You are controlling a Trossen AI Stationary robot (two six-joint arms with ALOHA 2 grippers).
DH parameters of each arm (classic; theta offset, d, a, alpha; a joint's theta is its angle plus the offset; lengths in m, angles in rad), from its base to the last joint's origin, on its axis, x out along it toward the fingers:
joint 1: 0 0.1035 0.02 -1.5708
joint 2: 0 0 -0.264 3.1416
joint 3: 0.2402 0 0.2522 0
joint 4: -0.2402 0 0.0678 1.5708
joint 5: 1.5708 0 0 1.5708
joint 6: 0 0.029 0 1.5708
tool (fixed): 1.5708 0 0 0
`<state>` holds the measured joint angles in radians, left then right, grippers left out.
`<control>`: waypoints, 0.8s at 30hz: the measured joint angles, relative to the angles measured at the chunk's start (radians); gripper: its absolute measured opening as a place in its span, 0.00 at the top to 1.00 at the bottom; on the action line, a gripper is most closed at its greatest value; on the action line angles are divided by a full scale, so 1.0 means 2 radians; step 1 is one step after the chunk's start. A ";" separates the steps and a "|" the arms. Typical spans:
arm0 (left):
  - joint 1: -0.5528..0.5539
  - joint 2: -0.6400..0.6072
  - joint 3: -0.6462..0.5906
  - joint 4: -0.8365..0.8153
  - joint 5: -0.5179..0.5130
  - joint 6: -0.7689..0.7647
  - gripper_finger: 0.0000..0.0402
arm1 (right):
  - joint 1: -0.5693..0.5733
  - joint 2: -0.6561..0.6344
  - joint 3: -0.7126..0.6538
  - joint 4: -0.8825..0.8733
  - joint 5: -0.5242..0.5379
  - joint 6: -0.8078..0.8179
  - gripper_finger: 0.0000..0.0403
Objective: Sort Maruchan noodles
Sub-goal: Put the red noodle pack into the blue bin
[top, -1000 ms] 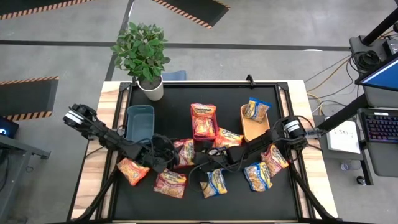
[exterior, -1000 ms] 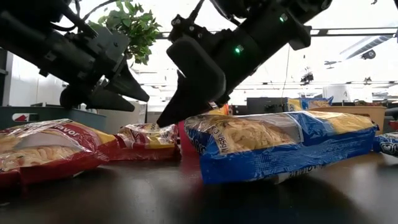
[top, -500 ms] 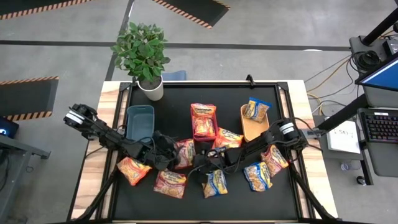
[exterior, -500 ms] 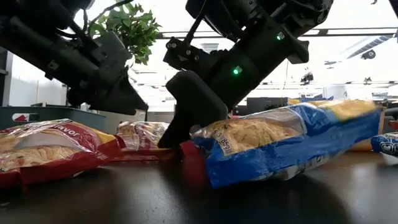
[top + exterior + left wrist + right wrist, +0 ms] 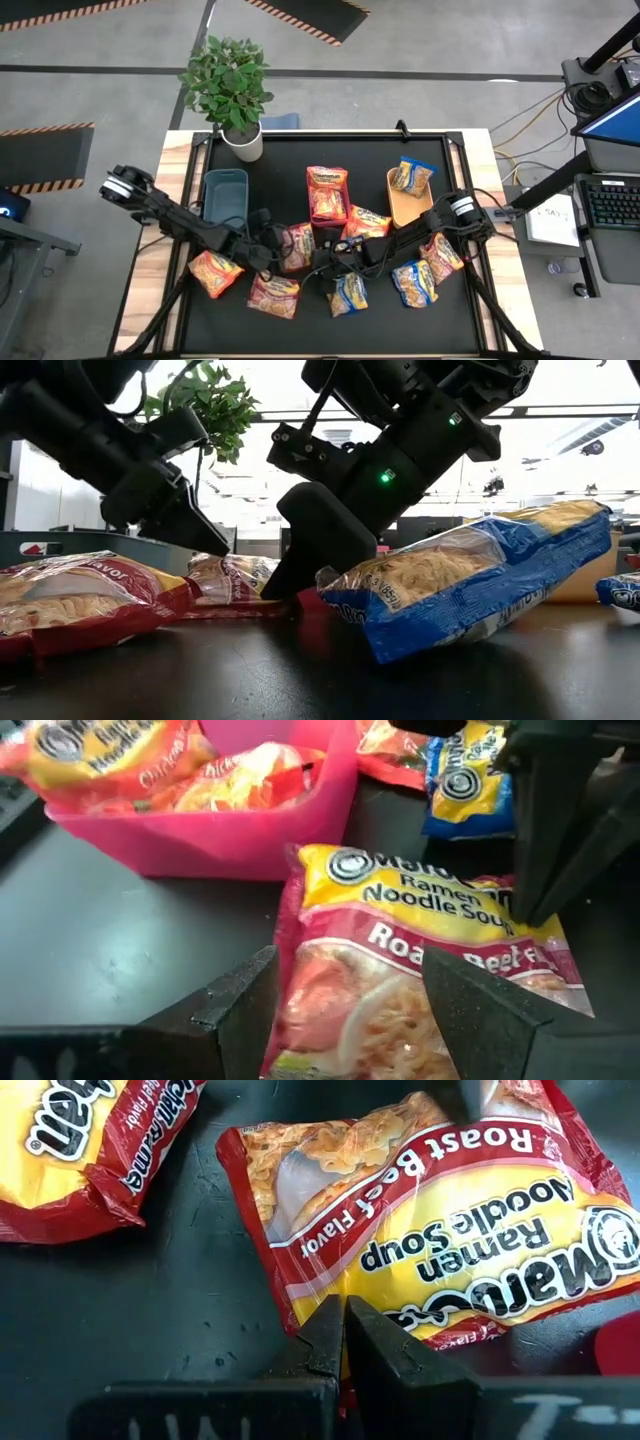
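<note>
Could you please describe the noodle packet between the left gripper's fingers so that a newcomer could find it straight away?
Start at the red bin in the middle of the black table and look just in front of it, towards the left arm. There lies a red-pink Roast Beef packet with the open left gripper around it. Unlike the other red-pink packets, both grippers meet at it: the shut right gripper is at its other edge.
</note>
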<state>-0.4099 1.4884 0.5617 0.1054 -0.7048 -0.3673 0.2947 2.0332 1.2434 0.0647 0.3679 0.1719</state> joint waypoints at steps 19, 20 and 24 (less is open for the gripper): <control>0.105 -0.086 -0.053 0.013 0.178 -0.063 0.43 | 0.000 0.001 -0.001 0.001 0.000 -0.008 0.98; 0.107 -0.087 -0.057 0.015 0.179 -0.067 0.43 | 0.000 0.001 -0.001 0.001 0.000 -0.008 0.98; 0.108 -0.091 -0.060 0.019 0.186 -0.074 0.43 | 0.000 0.001 -0.001 0.001 0.000 -0.014 0.98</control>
<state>-0.1943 1.3067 0.4419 0.1439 -0.3322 -0.5157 0.2939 2.0350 1.2415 0.0668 0.3676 0.1429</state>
